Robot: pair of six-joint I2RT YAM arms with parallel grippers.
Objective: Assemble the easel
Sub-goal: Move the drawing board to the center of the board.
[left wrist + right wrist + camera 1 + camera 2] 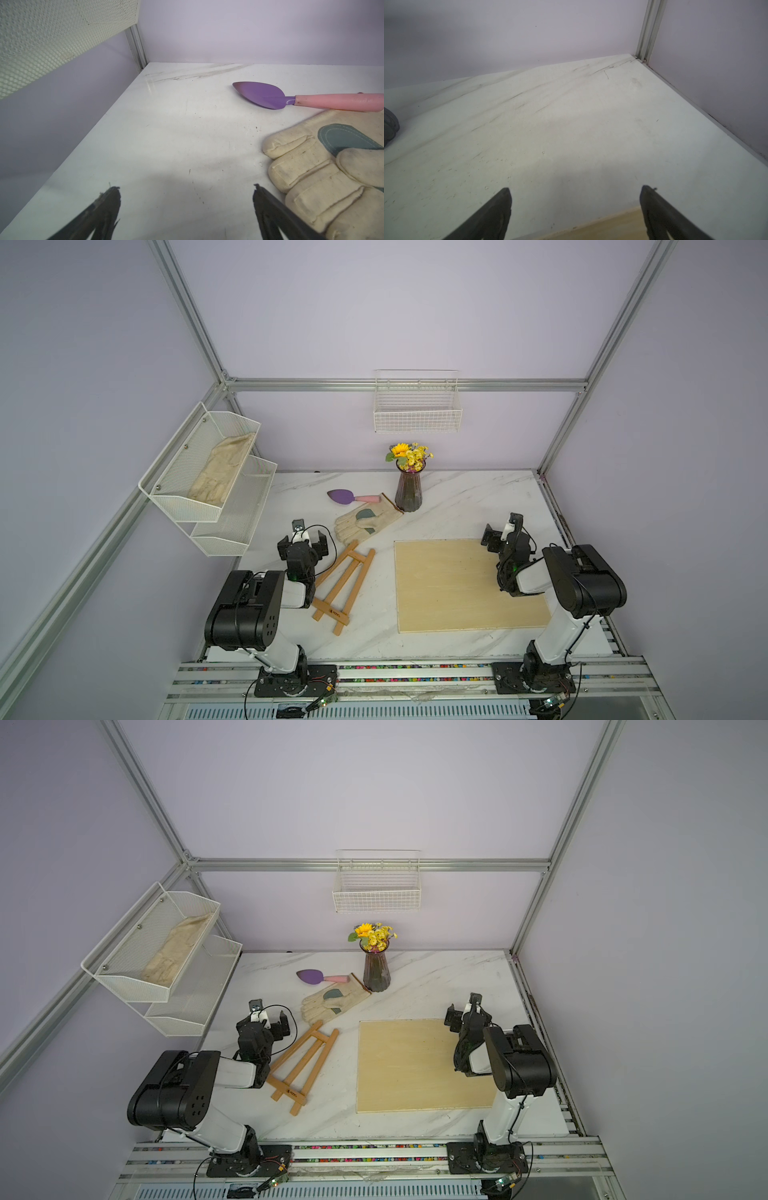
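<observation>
This is a robotics lab test cell, not a lived-in room. In both top views a bare aluminium frame (pixel 399 384) climbs the corners and crosses mid-frame, holding plain lilac panels (pixel 374 315). The left arm (pixel 245 614) and right arm (pixel 590 585) are bolted to a slotted rail (pixel 415 673) along the bottom edge, in front of a marble-print desk (pixel 457 497). A wire basket (pixel 417 412) hangs at centre and a mesh shelf (pixel 199 472) at left.

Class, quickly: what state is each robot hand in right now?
Left hand: open, holding nothing.
Right hand: open, holding nothing.
</observation>
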